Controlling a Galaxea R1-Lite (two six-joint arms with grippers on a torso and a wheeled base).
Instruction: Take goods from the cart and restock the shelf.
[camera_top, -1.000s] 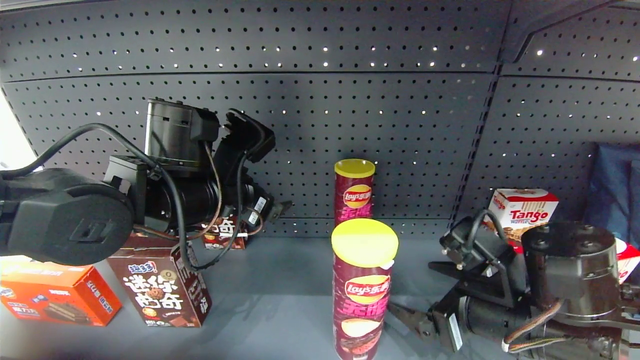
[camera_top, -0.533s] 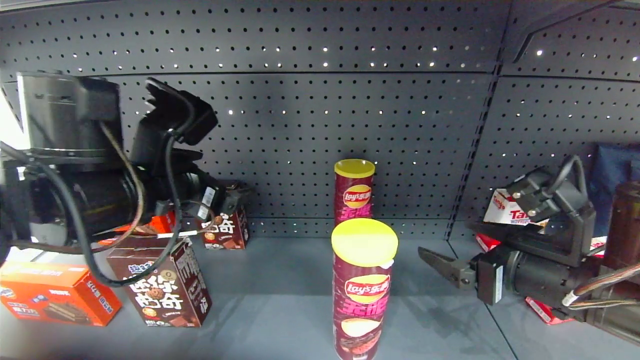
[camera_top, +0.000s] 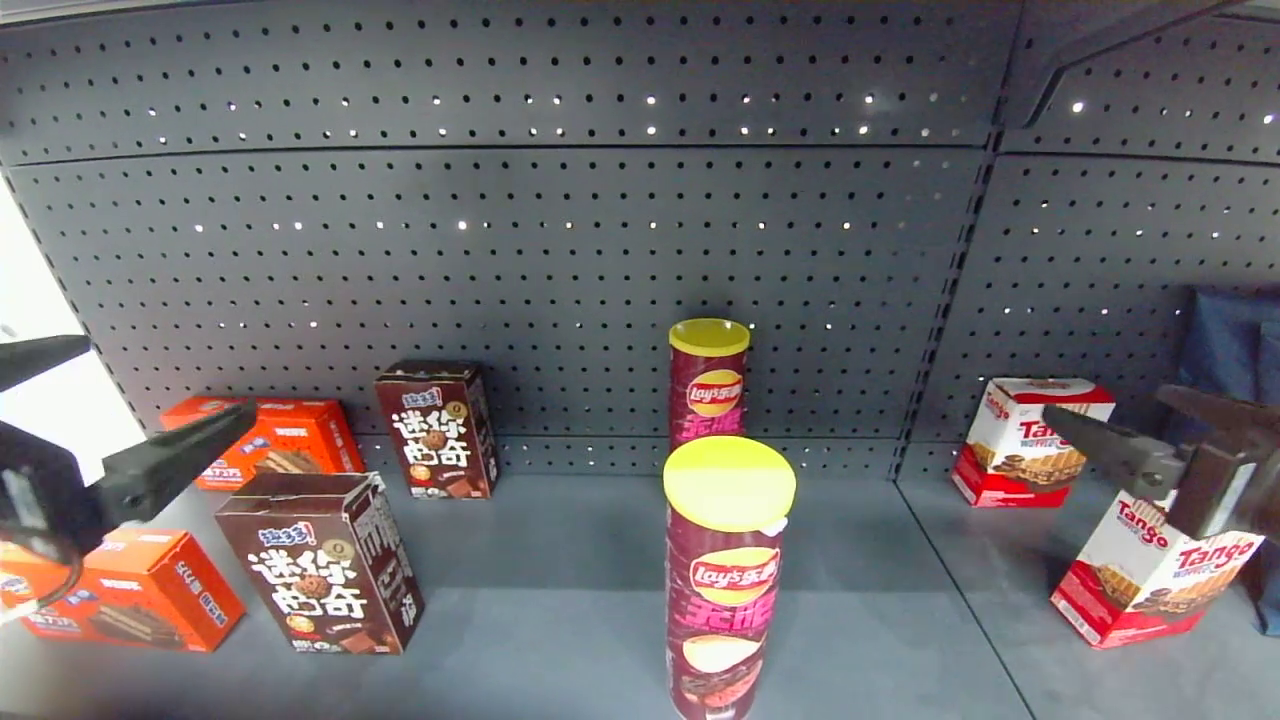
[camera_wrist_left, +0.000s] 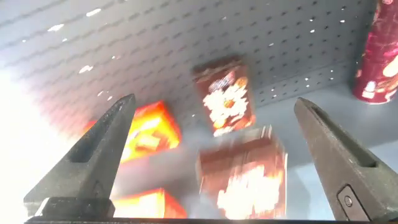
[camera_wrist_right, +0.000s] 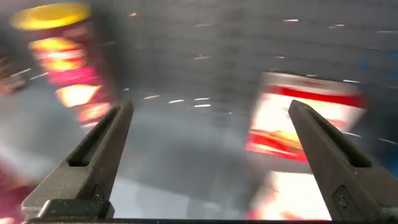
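We are looking at a shop. A grey metal shelf has a perforated back panel, as store display racks do. Packaged snacks stand on it front-facing, two of each sort in line: chip cans, brown biscuit boxes, orange boxes, wafer boxes.

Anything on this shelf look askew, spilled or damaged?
The front wafer box on the right sits skewed, angled unlike the squarer rear wafer box. The front brown box is also turned slightly. Nothing looks spilled or damaged; the front chip can and rear chip can stand upright.
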